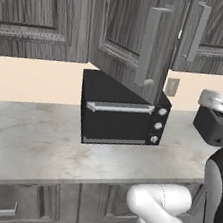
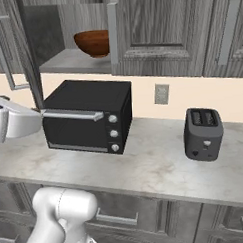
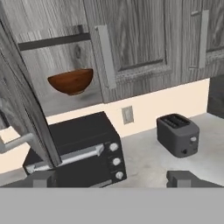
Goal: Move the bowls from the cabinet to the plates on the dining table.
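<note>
Marble counter (image 1: 38, 143) fills the left base view, a black toaster oven (image 1: 123, 113) beneath the cabinet (image 1: 47, 13), whose open door (image 1: 140, 37) swings outward. From the right base view, one reddish-brown bowl (image 2: 92, 43) sits upright, mouth up, on the cabinet shelf (image 2: 73, 61); a toaster (image 2: 203, 134) stands right. Through the hand view, the hand (image 3: 113, 178) has its fingertips (image 3: 41, 178) wide apart, low before the bowl.
</note>
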### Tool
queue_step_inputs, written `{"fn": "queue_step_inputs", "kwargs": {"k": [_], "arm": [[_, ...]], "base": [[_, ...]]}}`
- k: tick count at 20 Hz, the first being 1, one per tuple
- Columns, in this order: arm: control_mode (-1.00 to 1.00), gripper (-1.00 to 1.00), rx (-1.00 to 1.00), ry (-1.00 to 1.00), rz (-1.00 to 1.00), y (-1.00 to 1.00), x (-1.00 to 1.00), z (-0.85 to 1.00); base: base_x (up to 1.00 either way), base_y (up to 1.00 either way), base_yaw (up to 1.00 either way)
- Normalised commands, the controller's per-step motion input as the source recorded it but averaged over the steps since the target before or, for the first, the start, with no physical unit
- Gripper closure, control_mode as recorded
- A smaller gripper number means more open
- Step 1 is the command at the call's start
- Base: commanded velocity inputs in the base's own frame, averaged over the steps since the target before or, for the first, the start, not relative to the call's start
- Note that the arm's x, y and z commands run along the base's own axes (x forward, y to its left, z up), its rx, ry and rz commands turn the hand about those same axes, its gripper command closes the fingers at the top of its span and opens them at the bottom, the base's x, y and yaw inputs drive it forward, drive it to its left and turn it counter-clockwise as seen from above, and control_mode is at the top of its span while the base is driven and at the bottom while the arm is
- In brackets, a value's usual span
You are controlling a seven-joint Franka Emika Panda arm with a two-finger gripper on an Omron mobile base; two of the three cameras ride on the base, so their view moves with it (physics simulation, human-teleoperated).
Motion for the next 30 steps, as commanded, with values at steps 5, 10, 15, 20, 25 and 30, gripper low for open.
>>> {"fn": "queue_step_inputs", "kwargs": {"k": [5,10,15,20,25,30], "arm": [[-1.0,-1.0,0.11,0.0,0.0,-0.59,0.26,0.0],[-1.0,-1.0,0.16,0.0,0.0,-0.08,0.36,0.0],[-1.0,-1.0,0.17,0.07,0.0,0.0,0.49,0.03],[-1.0,-1.0,0.17,0.17,0.0,0.0,0.56,0.06],[-1.0,-1.0,0.18,0.25,0.01,0.0,0.12,0.12],[-1.0,-1.0,0.25,0.14,0.05,0.0,0.0,0.0]], "base": [[0.0,0.0,0.0],[0.0,0.0,0.0],[0.0,0.0,0.0],[0.0,0.0,0.0],[0.0,0.0,0.0],[0.0,0.0,0.0]]}}
